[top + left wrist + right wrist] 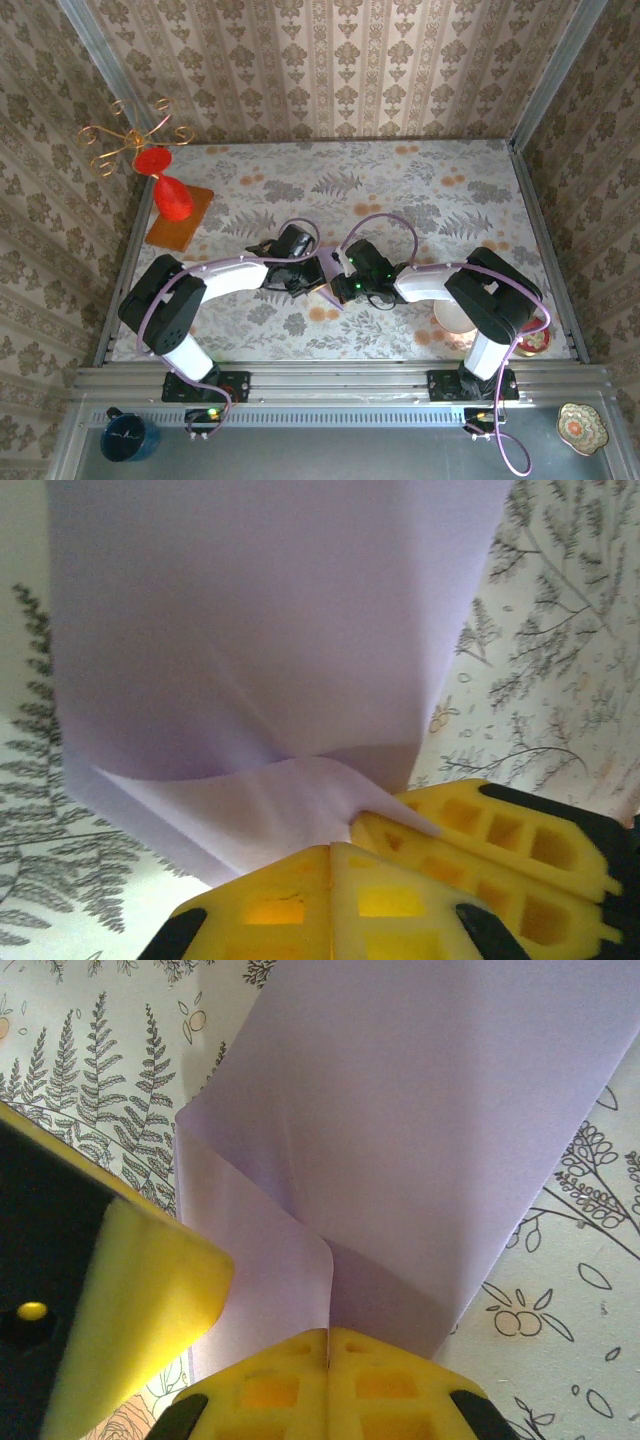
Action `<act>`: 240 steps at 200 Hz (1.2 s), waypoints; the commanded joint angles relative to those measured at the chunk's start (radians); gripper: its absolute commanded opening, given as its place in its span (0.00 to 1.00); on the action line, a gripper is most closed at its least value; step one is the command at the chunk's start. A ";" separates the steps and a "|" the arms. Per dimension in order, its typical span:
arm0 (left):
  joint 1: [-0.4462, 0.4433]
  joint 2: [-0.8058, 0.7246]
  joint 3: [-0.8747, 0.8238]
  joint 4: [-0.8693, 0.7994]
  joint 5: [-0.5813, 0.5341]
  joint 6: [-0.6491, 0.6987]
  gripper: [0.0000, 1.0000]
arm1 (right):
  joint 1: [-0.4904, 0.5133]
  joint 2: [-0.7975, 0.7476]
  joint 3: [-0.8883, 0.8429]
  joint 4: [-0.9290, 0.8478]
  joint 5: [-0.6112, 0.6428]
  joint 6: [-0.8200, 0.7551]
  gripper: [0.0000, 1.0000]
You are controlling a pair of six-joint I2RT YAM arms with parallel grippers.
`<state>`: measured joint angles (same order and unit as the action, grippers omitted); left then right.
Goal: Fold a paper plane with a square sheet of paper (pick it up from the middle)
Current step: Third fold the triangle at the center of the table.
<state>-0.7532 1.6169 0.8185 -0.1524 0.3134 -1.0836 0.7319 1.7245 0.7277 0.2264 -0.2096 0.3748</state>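
- so the left pincer (333, 848) has its two yellow fingers pressed flat together, clamped on a folded edge of the lilac paper sheet (260, 630)
- the right pincer (328, 1332) is doing the same: its tips are closed tight, with the paper running straight down into the seam between them
- from the top camera, both arms reach in and meet roughly mid-surface, a bit toward the near edge, and the paper is a small pale sliver (328, 272) sandwiched between the two pincers
- the pincers are really close together. In the left wrist view the other arm's fingers (500, 840) sit just beside the grip, touching or nearly touching the paper
- the paper isn't flat. There's a crease, with one flap doubled over, and the rest fans out away from the pincers over the flowery surface (420, 190)
- honestly can't tell if any of the paper is touching the surface
- other stuff: a red cone vase (172, 196) on an orange mat (190, 228) by the far left corner, well apart from the paper
- there's also a white cup (452, 316) and a little red bowl (535, 342) near the right arm's base, at the near right corner
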 commanded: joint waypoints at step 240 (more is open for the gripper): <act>-0.010 0.055 -0.099 -0.011 -0.065 -0.076 0.06 | -0.042 -0.123 0.070 -0.226 0.010 0.126 0.35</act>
<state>-0.7544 1.6424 0.7677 -0.1120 0.2909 -1.1290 0.7151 1.6955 0.7597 0.1318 -0.2165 0.4347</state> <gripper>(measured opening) 0.067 0.291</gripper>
